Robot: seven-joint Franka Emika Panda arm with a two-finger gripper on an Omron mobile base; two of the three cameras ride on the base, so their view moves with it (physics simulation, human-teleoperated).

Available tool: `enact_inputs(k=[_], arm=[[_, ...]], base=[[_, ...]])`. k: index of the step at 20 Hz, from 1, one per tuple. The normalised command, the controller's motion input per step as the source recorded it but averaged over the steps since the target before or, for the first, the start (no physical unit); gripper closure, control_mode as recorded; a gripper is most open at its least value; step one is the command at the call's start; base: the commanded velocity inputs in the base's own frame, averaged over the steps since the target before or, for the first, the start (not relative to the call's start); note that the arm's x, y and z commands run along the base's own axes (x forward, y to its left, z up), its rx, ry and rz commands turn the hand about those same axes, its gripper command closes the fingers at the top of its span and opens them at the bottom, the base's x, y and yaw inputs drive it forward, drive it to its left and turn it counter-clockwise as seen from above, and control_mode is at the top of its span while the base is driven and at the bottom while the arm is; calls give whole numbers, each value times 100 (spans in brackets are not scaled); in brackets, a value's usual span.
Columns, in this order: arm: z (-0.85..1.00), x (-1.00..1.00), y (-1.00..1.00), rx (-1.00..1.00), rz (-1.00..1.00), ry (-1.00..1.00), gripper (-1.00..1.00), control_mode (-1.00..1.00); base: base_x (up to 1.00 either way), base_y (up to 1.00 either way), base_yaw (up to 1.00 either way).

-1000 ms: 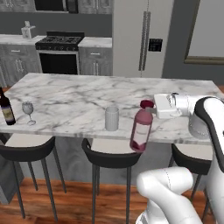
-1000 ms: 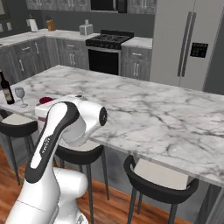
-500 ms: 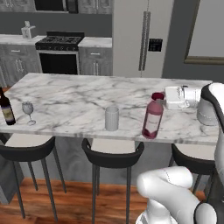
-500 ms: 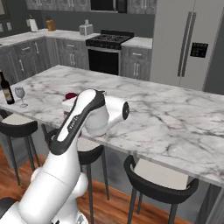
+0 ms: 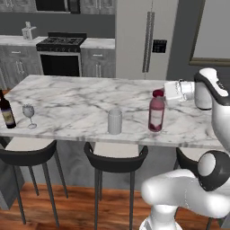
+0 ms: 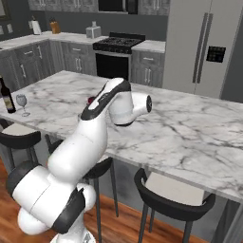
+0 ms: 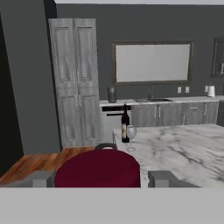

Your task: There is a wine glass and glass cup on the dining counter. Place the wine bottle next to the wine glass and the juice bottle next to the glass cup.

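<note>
Wine bottle (image 5: 6, 112) already beside wine glass (image 5: 29, 113) at surface's (image 5: 76, 101) 9 o'clock end; my tool (image 5: 164, 91) grips juice bottle's (image 5: 156, 112) cap, held in air off glass cup's (image 5: 115, 121) 3 o'clock side — moving closer, lowering and release left.

You're looking at a home kitchen, rendered rather than real. A black stove (image 5: 60, 54) sits between grey cabinets (image 5: 98, 63) along the back wall, with a tall steel fridge (image 5: 143, 40) beside it and a marble worktop (image 6: 28, 40) carrying small appliances. In front of you runs the dining counter (image 5: 76, 101), a long white marble slab with black-backed, pale-seated stools (image 5: 116, 157) tucked under its near edge. The floor (image 5: 67, 211) is warm wood planking, and from the hand view you can see a tall grey pantry cupboard (image 7: 74, 83).
</note>
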Motion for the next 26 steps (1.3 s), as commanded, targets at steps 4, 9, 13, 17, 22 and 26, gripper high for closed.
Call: enact_inputs(k=[4, 9, 13, 17, 22, 26], arm=[[-42, 92, 0, 0, 7, -4, 100, -100], [-58, 67, 0, 0, 4, 0, 100, -100], [-63, 29, 1, 0, 0, 0, 100, -100], [-44, 24, 11, 0, 0, -1, 100, -100], [-25, 34, 12, 0, 0, -5, 100, -100], [-16, 32, 24, 0, 1, -6, 100, -100]], base=[[0, 0, 0], [0, 0, 0], [0, 0, 0], [0, 0, 0], [0, 0, 0], [0, 0, 0]])
